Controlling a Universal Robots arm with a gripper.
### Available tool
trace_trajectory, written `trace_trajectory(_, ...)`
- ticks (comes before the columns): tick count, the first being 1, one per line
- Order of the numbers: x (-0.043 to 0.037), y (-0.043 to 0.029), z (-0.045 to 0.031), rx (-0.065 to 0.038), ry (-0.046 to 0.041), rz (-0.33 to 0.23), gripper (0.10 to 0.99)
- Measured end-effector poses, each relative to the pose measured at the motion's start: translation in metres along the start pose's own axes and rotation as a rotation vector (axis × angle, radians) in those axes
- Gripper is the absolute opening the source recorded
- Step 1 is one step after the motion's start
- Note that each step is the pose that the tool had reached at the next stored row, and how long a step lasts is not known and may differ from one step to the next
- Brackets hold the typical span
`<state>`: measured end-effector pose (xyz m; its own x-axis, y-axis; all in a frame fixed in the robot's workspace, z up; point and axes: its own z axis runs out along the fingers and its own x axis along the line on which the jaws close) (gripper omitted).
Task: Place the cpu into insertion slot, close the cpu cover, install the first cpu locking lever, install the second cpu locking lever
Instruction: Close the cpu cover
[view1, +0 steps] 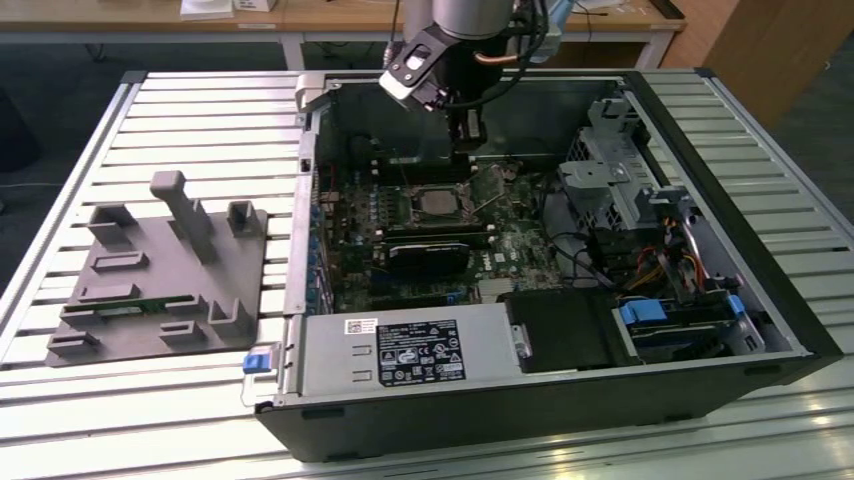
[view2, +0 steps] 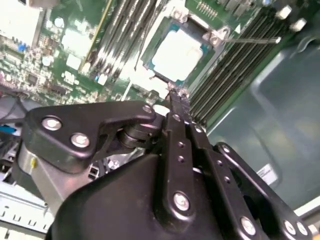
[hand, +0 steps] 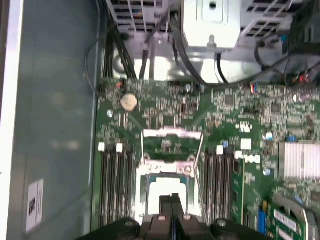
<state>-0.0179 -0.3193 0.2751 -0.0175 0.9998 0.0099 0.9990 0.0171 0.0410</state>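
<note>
Black two-finger gripper (view2: 173, 96) is closed, fingers pressed together with nothing between them, tips near the edge of the small silver-grey square cpu (view2: 177, 52); can't tell if they touch. The cpu sits in the silver-rimmed square insertion slot (view2: 148, 57) on the green motherboard (view2: 70, 50) inside the open black computer case (view1: 561, 400). The thin silver frame-shaped cpu cover (hand: 172, 132) is swung open off the slot, board visible through its window.

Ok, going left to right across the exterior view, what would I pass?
Grey moulded fixture → cpu → silver drive cage → black case wall.
</note>
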Motion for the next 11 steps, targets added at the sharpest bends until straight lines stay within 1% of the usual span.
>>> trace_trajectory(2,0.0000,0.0034,0.0005,0.000,0.0002,0.000,0.106)
trace_trajectory(8,-0.0004,0.0248,0.0034,0.000,0.0000,0.000,0.106)
trace_trajectory(11,-0.0007,0.0282,0.0074,0.000,0.0000,0.000,0.106)
